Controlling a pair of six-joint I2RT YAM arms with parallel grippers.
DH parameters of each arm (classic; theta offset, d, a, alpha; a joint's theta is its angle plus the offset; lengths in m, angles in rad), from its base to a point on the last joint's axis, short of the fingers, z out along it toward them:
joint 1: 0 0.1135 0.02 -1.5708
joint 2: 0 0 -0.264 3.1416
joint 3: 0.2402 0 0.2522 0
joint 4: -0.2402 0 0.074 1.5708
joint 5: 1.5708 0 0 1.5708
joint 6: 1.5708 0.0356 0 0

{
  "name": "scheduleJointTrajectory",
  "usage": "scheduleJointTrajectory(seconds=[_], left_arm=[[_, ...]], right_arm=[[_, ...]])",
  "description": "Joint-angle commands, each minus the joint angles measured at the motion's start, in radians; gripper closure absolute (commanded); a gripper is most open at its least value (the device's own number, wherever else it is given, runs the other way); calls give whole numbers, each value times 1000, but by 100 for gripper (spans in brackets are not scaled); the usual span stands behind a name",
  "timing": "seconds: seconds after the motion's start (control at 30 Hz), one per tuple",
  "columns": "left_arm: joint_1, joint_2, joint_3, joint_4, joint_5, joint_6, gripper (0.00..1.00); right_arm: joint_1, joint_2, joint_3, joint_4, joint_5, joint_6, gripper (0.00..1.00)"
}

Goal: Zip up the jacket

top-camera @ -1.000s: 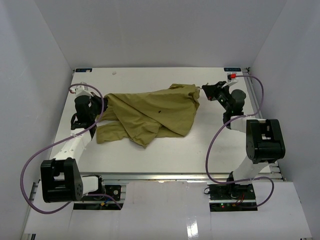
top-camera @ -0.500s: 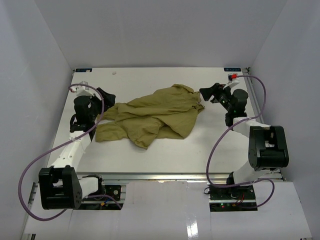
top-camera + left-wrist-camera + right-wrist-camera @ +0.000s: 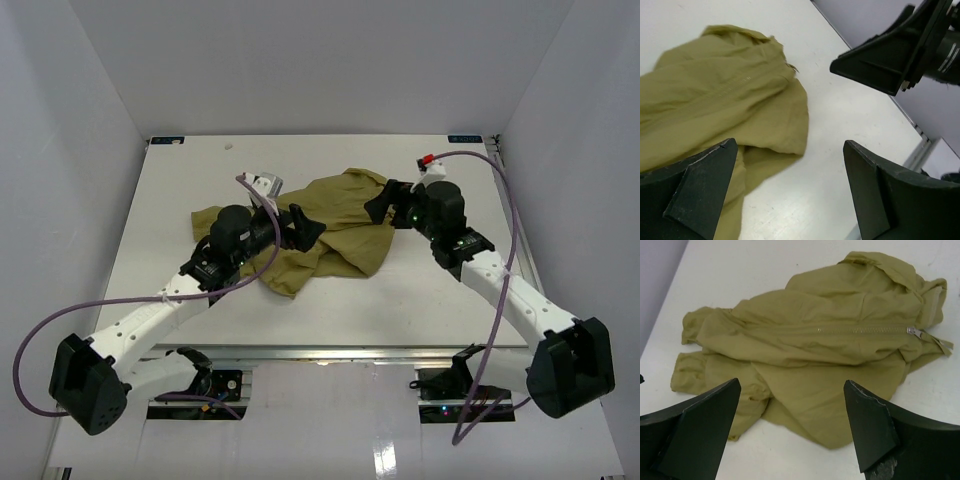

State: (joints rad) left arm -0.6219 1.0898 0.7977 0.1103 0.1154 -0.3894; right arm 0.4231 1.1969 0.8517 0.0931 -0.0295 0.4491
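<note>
We see the crumpled jacket point(image 3: 830, 345) on the bench point(image 3: 180, 190); the left end effector point(image 3: 790, 175) and right end effector point(image 3: 790, 410) both gape wide, holding nothing.

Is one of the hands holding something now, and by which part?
Nothing is held. Both the left hand and the right hand are open near the jacket, gripping no cloth.

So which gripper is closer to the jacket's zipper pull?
The right gripper: it is open at the collar end of the jacket, where the zipper pull lies. The left gripper, also open, is over the jacket's middle.
</note>
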Motion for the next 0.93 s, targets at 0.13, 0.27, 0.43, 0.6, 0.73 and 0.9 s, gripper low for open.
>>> scheduleJointTrajectory(seconds=[0.13,0.27,0.43,0.6,0.73,0.9], left_arm=[[-70,-205,-265,256,-71,51,2],[-73,-273,-334,313,-100,67,2],[-90,-276,-356,317,-75,74,2],[-101,-254,-347,310,-97,92,2],[-101,-266,-359,322,-90,101,2],[-104,-287,-375,340,-100,107,2]], right_arm=[[83,-266,101,-458,369,-63,10],[83,-362,11,-437,320,-128,10],[83,-452,-63,-386,255,-125,10],[83,-496,-93,-361,268,-118,10],[83,-515,-106,-353,263,-121,10],[83,-523,-109,-360,285,-119,10]])
